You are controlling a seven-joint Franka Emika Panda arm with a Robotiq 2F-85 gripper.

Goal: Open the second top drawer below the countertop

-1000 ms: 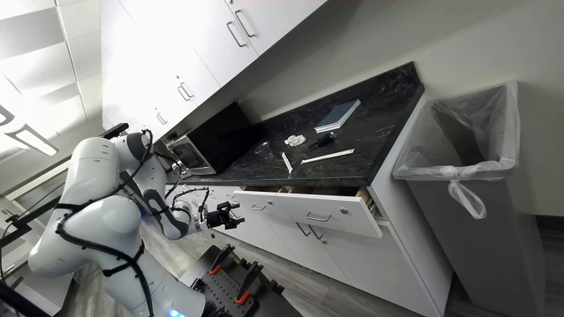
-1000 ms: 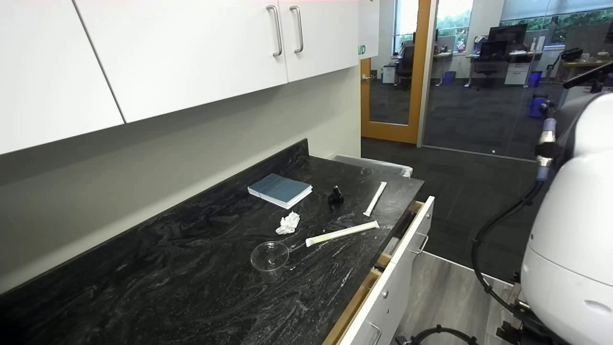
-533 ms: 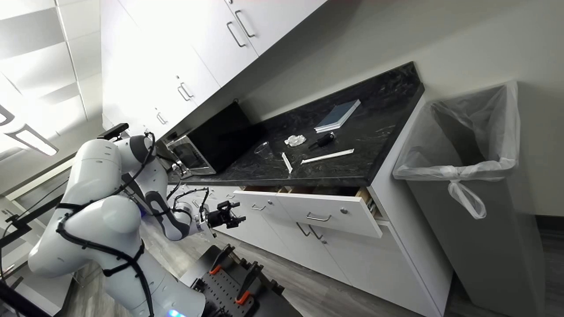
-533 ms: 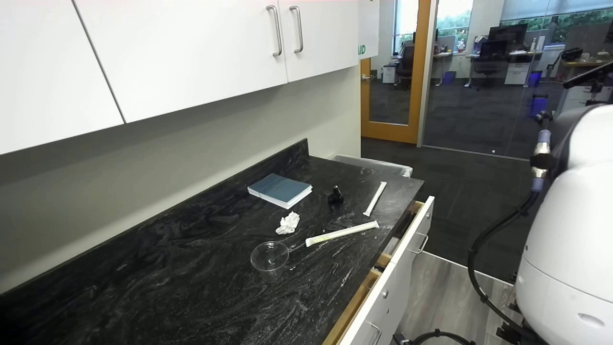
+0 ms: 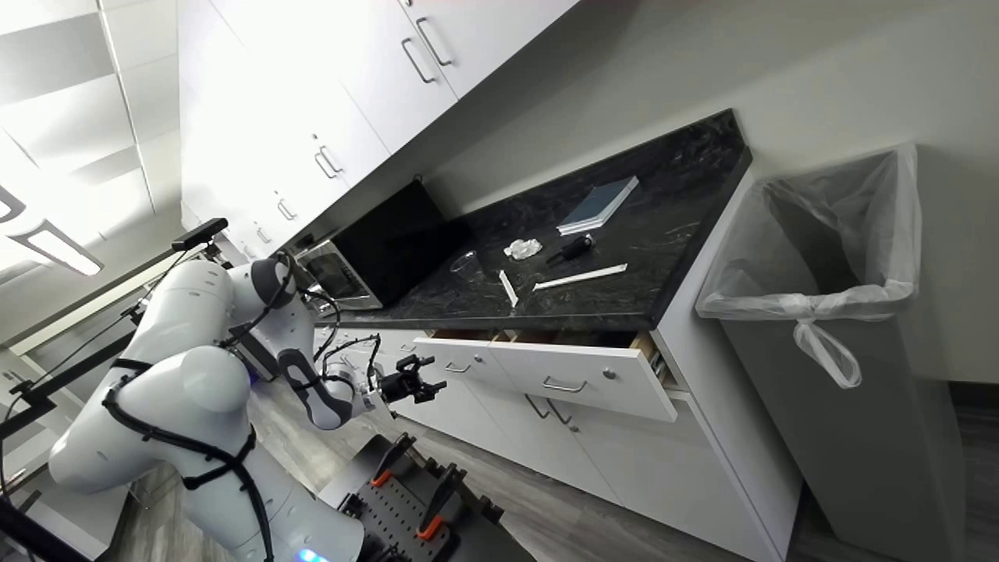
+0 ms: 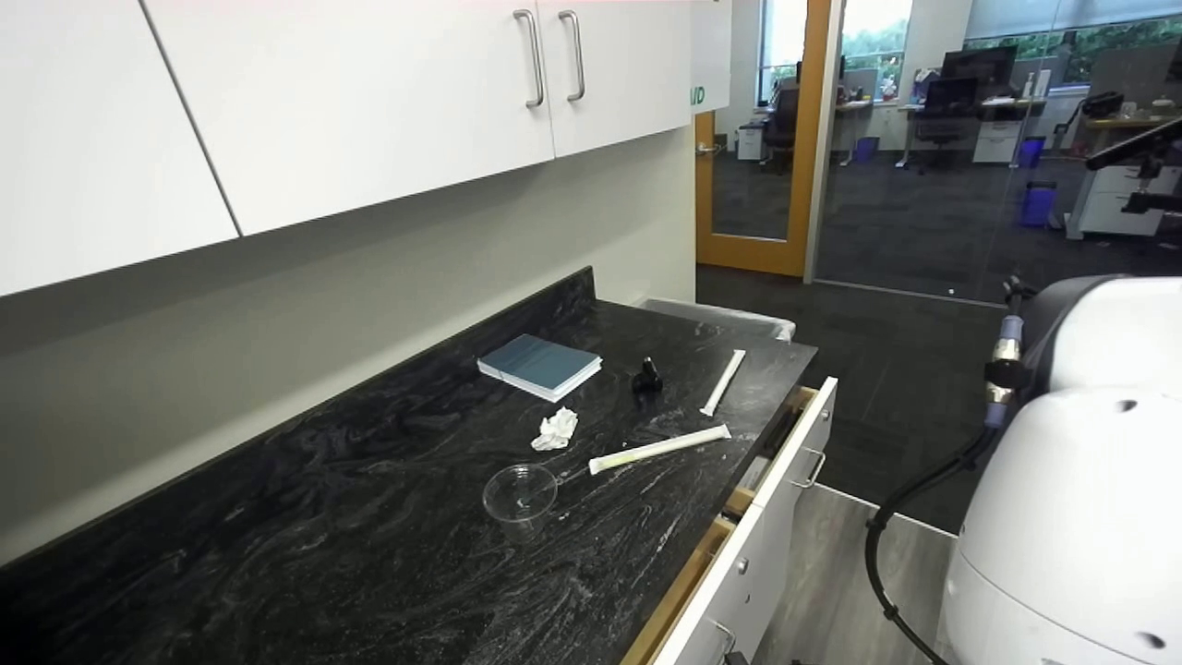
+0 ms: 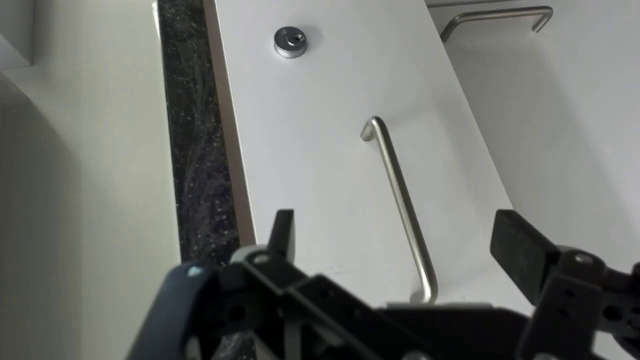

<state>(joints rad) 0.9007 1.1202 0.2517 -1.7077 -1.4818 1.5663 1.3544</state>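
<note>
The arm (image 5: 207,382) is sitting lower than a second ago in both exterior views, and it is carrying the jaws nearer the cabinet fronts. The drawer (image 5: 460,355) is not moving with it. It is sitting just under the edge of the counter (image 6: 369,554), beside the wide drawer (image 5: 577,367), and is already standing partly out, with its tan box (image 6: 681,591) showing behind the front.

In the wrist view the jaws are standing spread wide and pinching nothing. Seen from there, the handle (image 7: 403,200) is lying between them, with the lock (image 7: 290,42) sitting beyond its far end. They seem to be hanging short of the handle, though depth is hard to read.

For the task, this is looking like the approach: the jaws are lining up with what is most likely the right drawer, but no pull is showing. The next move is probably calling for a straight advance, then a pinch and a draw back. Coming in off-line would be risking a knock that pushes the drawer inward.
</note>
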